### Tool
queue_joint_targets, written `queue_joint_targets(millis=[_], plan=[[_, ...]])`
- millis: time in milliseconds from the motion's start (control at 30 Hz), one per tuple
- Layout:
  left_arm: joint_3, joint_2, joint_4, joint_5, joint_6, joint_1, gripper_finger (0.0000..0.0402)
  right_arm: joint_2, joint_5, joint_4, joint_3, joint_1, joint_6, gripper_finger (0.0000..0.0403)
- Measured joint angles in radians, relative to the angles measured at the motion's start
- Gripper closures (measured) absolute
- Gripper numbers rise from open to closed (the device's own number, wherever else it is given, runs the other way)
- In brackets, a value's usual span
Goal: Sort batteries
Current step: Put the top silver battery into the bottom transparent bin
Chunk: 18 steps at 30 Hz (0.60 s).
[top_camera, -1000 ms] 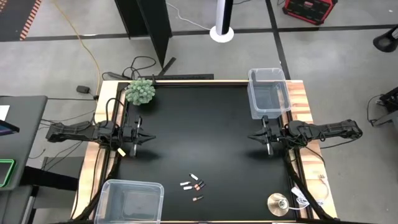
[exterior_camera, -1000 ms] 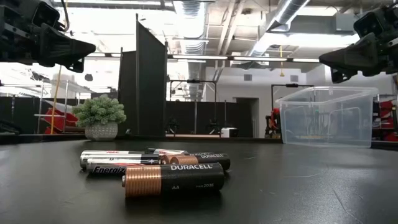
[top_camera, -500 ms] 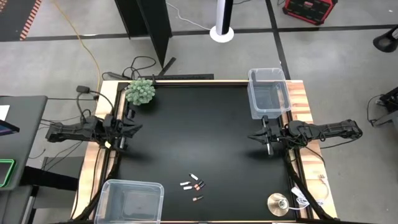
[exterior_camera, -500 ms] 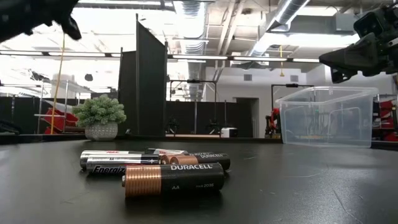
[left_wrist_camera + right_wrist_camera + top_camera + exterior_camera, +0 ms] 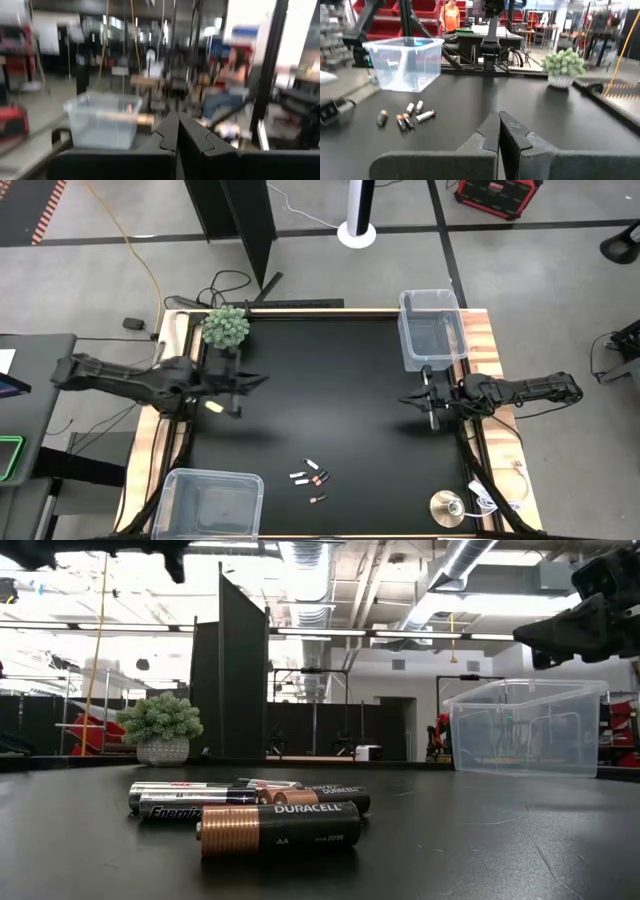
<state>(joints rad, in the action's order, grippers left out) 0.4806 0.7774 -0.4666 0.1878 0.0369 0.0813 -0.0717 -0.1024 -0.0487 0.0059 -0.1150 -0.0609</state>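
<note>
Several batteries [image 5: 310, 478] lie loose on the black table near its near edge, some silver, some dark with copper ends; they fill the front of the low view [image 5: 260, 815] and show in the right wrist view [image 5: 405, 119]. My left gripper [image 5: 262, 380] hangs above the table's left part, shut and empty, its fingers together in the left wrist view [image 5: 177, 122]. My right gripper [image 5: 405, 401] waits by the right edge, shut and empty [image 5: 498, 122]. Neither is near the batteries.
One clear bin [image 5: 432, 328] stands at the far right corner, another [image 5: 208, 502] at the near left corner. A potted plant [image 5: 226, 327] sits at the far left, a silver disc [image 5: 446, 507] at the near right. A small yellow tag [image 5: 212, 407] hangs under the left arm.
My left gripper first drew back toward the table's left edge, then swung out toward the right and slightly toward the far edge, rising until only its underside shows at the top of the low view. It stayed shut. The batteries and the right arm kept still.
</note>
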Motion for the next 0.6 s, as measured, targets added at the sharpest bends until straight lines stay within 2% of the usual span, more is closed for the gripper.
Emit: queue_joint_targets(millis=[200, 333, 433, 600], plan=[[0.200, 0.289, 0.222, 0.000, 0.025, -0.002, 0.0385, 0.000, 0.000, -0.157, 0.007, -0.001, 0.050, 0.0376], [0.313, 0.454, 0.334, -0.001, 0.032, 0.010, 0.0361, 0.001, -0.001, -0.330, 0.019, -0.001, 0.087, 0.0376], [0.398, 0.549, 0.429, -0.043, 0.013, 0.027, 0.0346, 0.000, -0.001, -0.426, 0.020, -0.001, 0.097, 0.0376], [0.558, 0.693, 0.737, -0.084, 0.018, 0.081, 0.0321, 0.000, -0.001, -0.462, 0.021, -0.001, 0.120, 0.0376]])
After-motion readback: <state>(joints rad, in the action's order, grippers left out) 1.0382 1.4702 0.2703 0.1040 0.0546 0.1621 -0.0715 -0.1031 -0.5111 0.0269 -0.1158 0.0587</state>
